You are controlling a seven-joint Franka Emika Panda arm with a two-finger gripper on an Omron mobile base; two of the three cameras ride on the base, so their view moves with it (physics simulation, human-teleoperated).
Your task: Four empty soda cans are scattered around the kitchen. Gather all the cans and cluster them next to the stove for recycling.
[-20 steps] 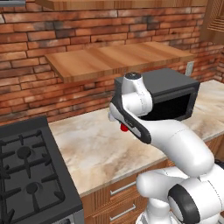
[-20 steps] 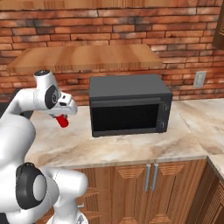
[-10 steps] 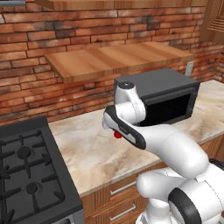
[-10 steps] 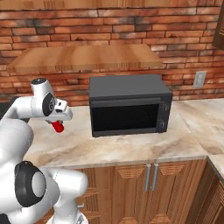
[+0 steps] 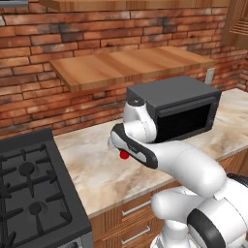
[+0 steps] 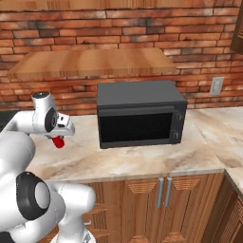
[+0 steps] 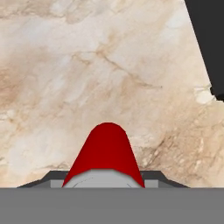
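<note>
The two-finger gripper (image 7: 107, 186) is closed on a small red cylindrical soda can with a silver top (image 7: 106, 153), held above the beige marble counter (image 7: 87, 78) — not touching it; in the right base view the can (image 6: 58, 141) hangs below the hand, left of the dark grey boxy microwave (image 6: 140, 114); in the left base view only a red tip (image 5: 124, 155) peeks from under the white arm, between the wide black gas stove (image 5: 29, 193) and the microwave (image 5: 174, 104) — above bare counter (image 5: 97, 169).
</note>
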